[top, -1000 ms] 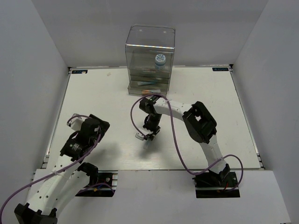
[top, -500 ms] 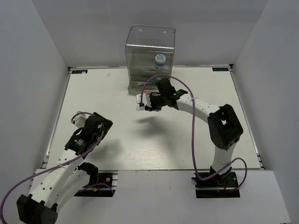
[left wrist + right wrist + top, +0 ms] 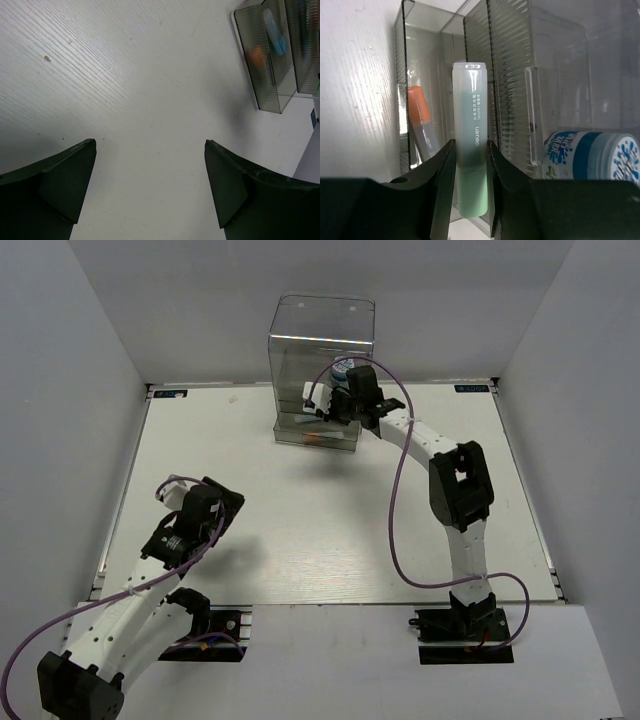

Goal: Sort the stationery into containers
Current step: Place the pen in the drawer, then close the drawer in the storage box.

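The clear drawer cabinet [image 3: 320, 345] stands at the table's far middle. My right gripper [image 3: 322, 405] is shut on a mint-green marker [image 3: 471, 150] and holds it against the cabinet's front, at the open lower drawers [image 3: 427, 75]. An orange-capped marker [image 3: 420, 120] lies in an open drawer just left of it. The blue-white patterned roll [image 3: 592, 155] sits behind the ribbed clear wall [image 3: 510, 75] to the right. My left gripper [image 3: 215, 508] is open and empty over bare table at the near left [image 3: 150, 185]. Its view shows the drawer [image 3: 270, 75] with an orange cap [image 3: 256, 56] and a light-blue marker [image 3: 274, 31].
White walls close in the table [image 3: 250, 470] on the left, right and back. The right arm [image 3: 455, 490] stretches across the table's right half toward the cabinet, with its purple cable [image 3: 395, 530] looping beside it.
My right gripper has carried the mint-green marker from the middle of the table up to the cabinet's front. The left arm has shifted only slightly.
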Robot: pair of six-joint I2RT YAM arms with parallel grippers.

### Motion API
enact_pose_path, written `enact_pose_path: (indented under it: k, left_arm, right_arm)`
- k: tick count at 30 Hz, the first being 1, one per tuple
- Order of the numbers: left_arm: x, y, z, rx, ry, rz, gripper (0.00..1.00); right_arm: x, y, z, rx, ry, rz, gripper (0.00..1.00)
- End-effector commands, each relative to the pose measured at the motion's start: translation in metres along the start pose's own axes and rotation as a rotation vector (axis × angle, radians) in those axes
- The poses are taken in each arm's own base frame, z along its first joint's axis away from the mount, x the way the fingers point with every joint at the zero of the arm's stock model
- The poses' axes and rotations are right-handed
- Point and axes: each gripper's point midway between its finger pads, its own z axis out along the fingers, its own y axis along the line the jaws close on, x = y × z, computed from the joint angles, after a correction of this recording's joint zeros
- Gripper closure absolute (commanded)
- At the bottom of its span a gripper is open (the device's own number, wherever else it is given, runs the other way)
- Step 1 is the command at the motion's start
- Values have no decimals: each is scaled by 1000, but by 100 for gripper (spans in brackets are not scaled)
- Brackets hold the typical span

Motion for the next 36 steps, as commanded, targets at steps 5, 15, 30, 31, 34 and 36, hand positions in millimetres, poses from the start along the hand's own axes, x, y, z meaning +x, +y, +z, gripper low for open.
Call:
enact_pose_path:
  k: [5,15,30,31,34,36]
  left_arm:
    - [3,-1,3,14,9,4,1]
    - [6,-3,9,4,22,19,1]
    - [7,-7,10,6,31,20,1]
    - [7,-7,10,6,31,20,1]
    - [7,-7,10,6,31,20,1]
    - [7,-7,10,6,31,20,1]
  right_arm:
    - [13,-5,16,-22,24,-44,97]
    - [25,0,24,-44,34,-2,45]
    - [-15,96,-13,-553,-247,-35,100]
    - [-11,101,-9,-569,-233,-33,100]
    - [11,91,10,-496,-148,-23,100]
    - [27,80,21,-414,-90,-15,100]
